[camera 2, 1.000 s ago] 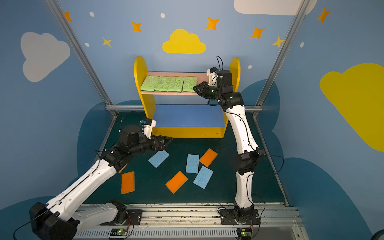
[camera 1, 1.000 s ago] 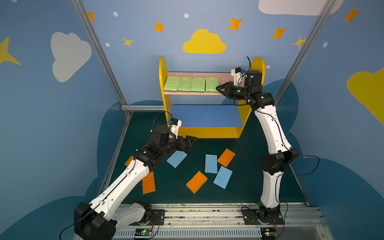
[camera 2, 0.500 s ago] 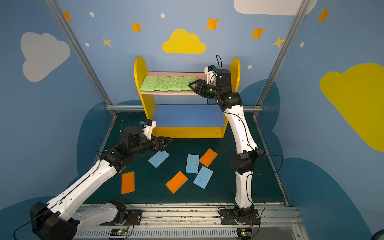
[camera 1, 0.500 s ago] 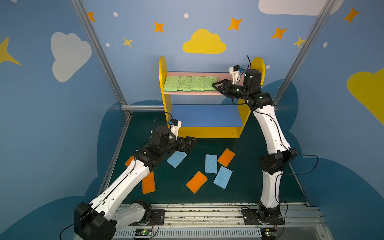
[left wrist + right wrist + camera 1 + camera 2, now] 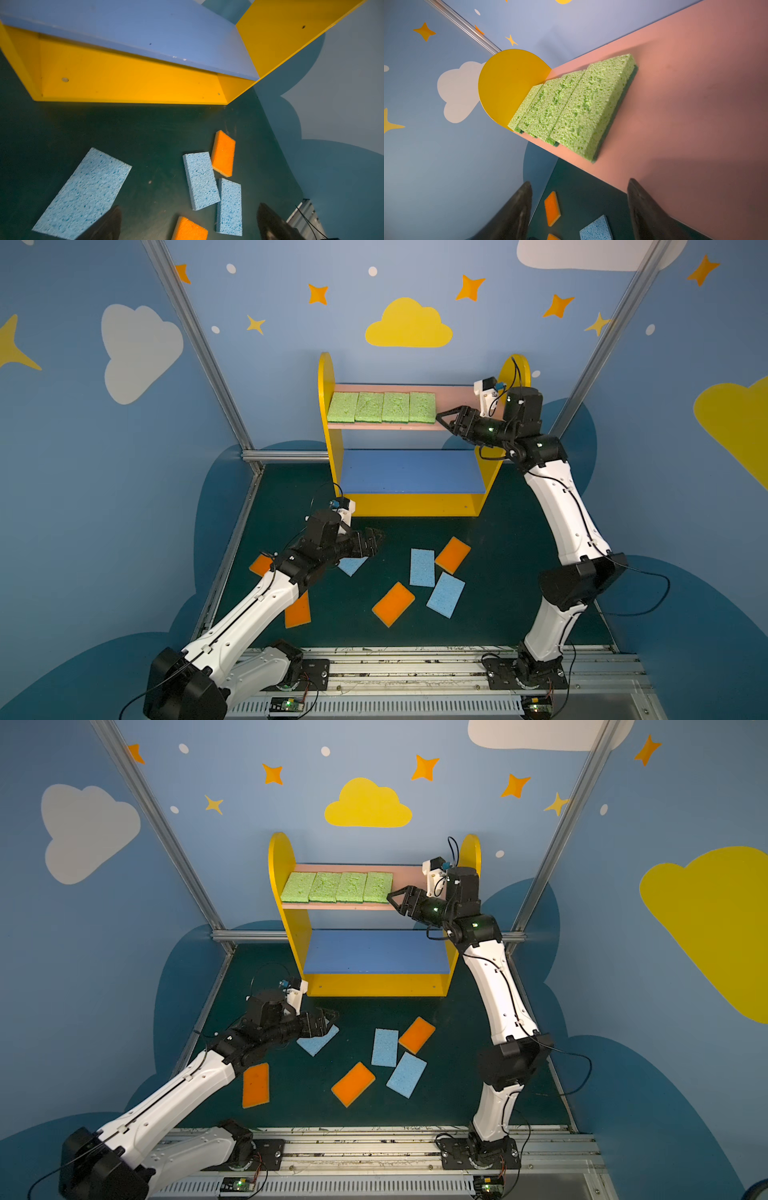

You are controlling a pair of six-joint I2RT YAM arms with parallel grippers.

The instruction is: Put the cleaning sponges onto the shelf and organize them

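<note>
Four green sponges (image 5: 382,407) lie on the pink board (image 5: 455,397) of the shelf (image 5: 326,406), long axes 12-to-6 o'clock; the right gripper (image 5: 441,419), spread and empty, sits at their 3 o'clock. The left gripper (image 5: 376,538) hangs spread over a blue sponge (image 5: 352,566).

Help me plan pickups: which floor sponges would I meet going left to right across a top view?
two left orange sponges → left blue sponge → middle orange sponge → upright blue sponge → right orange sponge; tilted blue sponge overlaps the last two, so skipped.
</note>
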